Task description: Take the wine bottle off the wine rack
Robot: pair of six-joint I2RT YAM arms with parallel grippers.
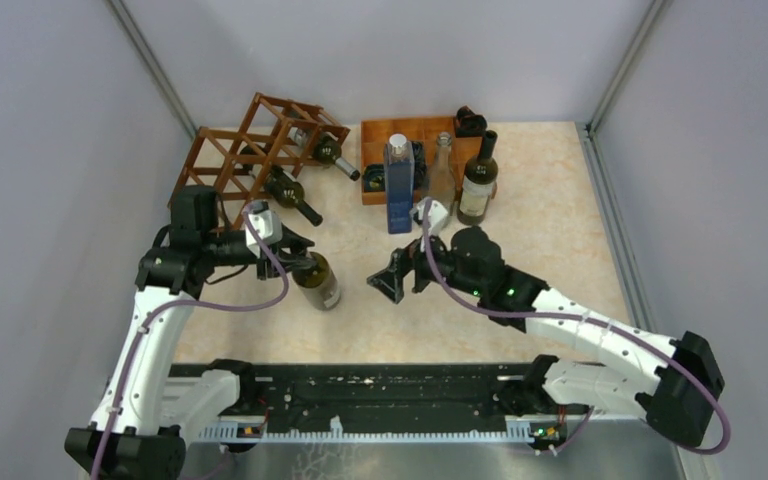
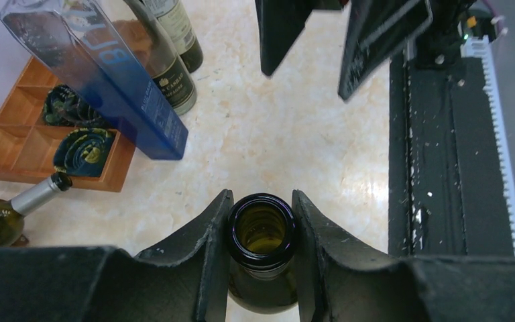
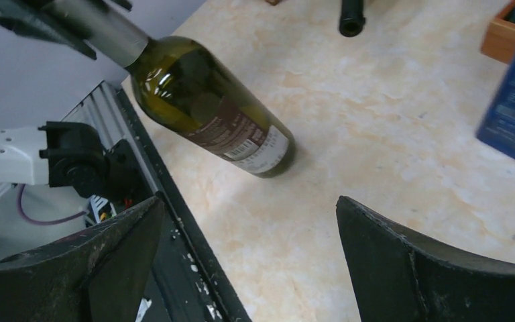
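1. Table [image 1: 560, 200]: pale marbled top, grey walls L, R and back; black rail along the near edge. Bare room at centre, btwn the two arms, and along the R side.
2. Wine rack [image 1: 243, 150]: back-L corner, close to the L wall. Two bottles lie in its cells, necks pointing out toward table centre.
3. Tray [image 1: 375, 135]: orange-brown, compartments, at back centre, just R of the rack. A blue square bottle [image 1: 398, 185], a clear bottle [image 1: 443, 170] and a dark bottle [image 1: 478, 180] stand upright at or in front of it.
4. Wine bottle [image 1: 318, 282]: off the rack, in front of it, near the L-front of the table. Tilted, base down and toward centre, open mouth up. Cannot tell if the base touches the top. Apart from rack, tray and rail.
5. Left gripper [image 2: 261, 201]: jaws clamped on the wine bottle's neck, one finger each side just under the lip.
6. Right gripper [image 3: 249, 201]: jaws spread wide, holding nothing; faces the bottle's labelled body across bare tabletop, not touching it.
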